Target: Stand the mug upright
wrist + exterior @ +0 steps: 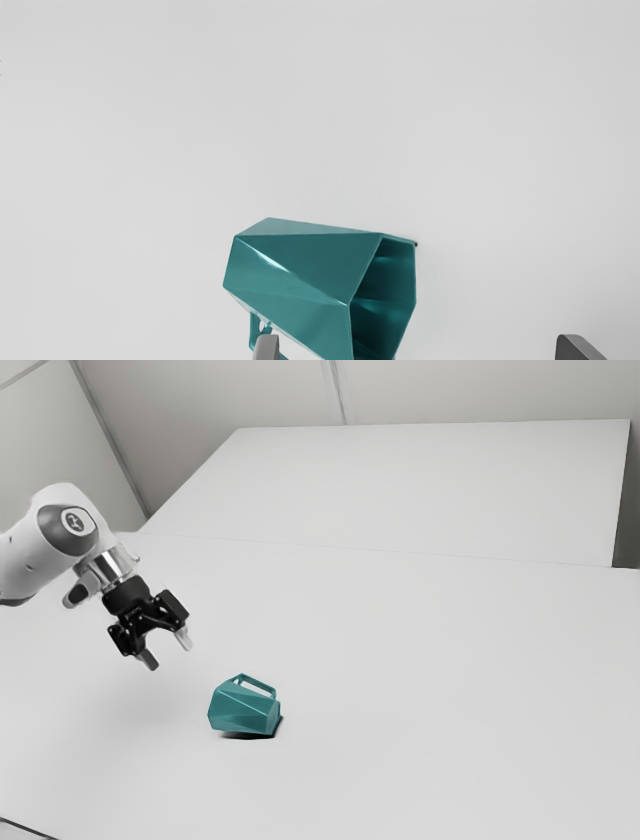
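Pincer [168,652] agape, faceted teal mug [242,712] on its side

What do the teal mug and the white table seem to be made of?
The mug looks glossy, perhaps glazed ceramic or hard plastic: bright streaks show along its facet edges, but they cannot settle which.
The table looks smooth and matte, perhaps laminate or painted board: its plain surface shows no grain or sharp reflections.

Under soft, even light, a broad, plain white bench [460,690] meets another flat white surface [420,490] along a thin seam, with pale grey walls [190,410] standing beyond.
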